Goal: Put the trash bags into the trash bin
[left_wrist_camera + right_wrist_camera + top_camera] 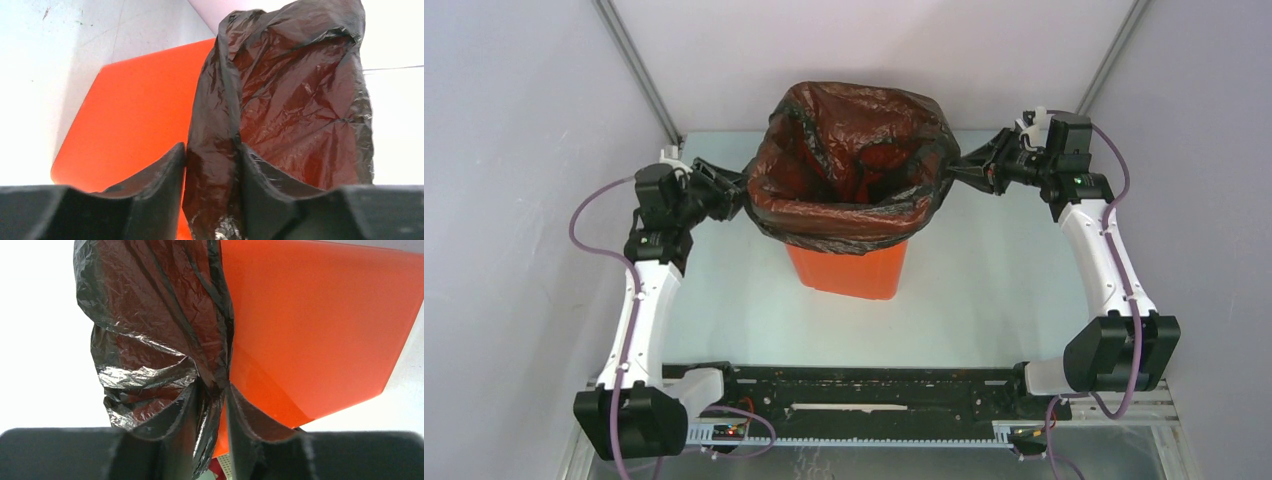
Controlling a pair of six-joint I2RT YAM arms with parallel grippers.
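Observation:
The black trash bag [849, 165] is spread open over the top of the orange trash bin [849, 270], its mouth wider than the bin and folded down around the rim. My left gripper [724, 193] is closing on the bag's left edge, and its wrist view shows a fold of bag [212, 170] between the fingers beside the bin wall [135, 115]. My right gripper [984, 168] is closing on the bag's right edge, with bunched plastic [212, 395] between its fingers next to the bin wall [315, 325]. Both grippers pull the bag outward at rim height.
The bin stands mid-table toward the back. White enclosure walls close in on the left [514, 150], right [1204, 150] and rear. A black rail [854, 385] runs between the arm bases along the near edge.

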